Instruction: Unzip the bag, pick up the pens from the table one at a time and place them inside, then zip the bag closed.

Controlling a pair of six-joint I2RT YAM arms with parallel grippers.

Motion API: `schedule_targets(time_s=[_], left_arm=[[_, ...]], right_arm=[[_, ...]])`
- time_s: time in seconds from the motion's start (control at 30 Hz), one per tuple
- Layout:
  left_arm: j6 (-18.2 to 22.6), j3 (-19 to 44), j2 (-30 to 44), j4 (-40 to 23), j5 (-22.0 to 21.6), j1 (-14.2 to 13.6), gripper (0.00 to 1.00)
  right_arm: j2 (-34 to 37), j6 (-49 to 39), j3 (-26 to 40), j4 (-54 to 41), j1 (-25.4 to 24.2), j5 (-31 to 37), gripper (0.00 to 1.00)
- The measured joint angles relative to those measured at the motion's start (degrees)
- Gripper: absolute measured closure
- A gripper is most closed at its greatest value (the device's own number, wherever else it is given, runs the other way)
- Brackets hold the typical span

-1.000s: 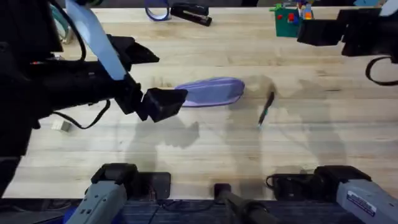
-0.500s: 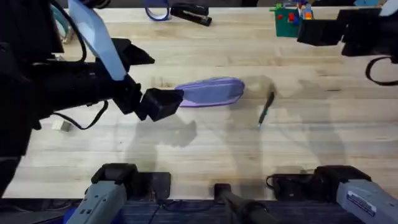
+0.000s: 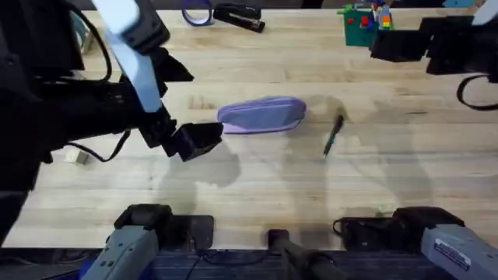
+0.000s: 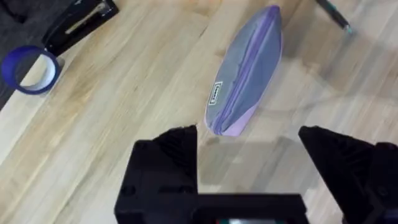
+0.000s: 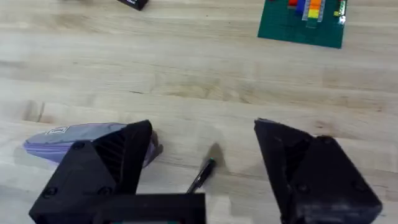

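Table (image 3: 257,183) — bag (image 3: 261,114) just beyond left claw (image 4: 249,146), zipped closed, prob. empty.

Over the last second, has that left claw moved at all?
Yes. The left gripper has backed away from the bag's end, toward the near table edge.

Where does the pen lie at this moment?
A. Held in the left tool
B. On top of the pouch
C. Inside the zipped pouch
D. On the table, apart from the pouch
D: the pen lies on the bare table beside the lavender pouch, not touching it, and the left tool is open with nothing between its fingers.
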Motion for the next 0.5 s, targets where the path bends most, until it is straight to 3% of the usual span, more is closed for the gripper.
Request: schedule_targets(time_s=[0.5], left_arm=[[13.3, 0.0, 13.0, 0.3, 1.0, 0.0, 0.008]], right_arm=[[0.0, 0.0, 0.0, -0.9, 0.0, 0.0, 0.005]])
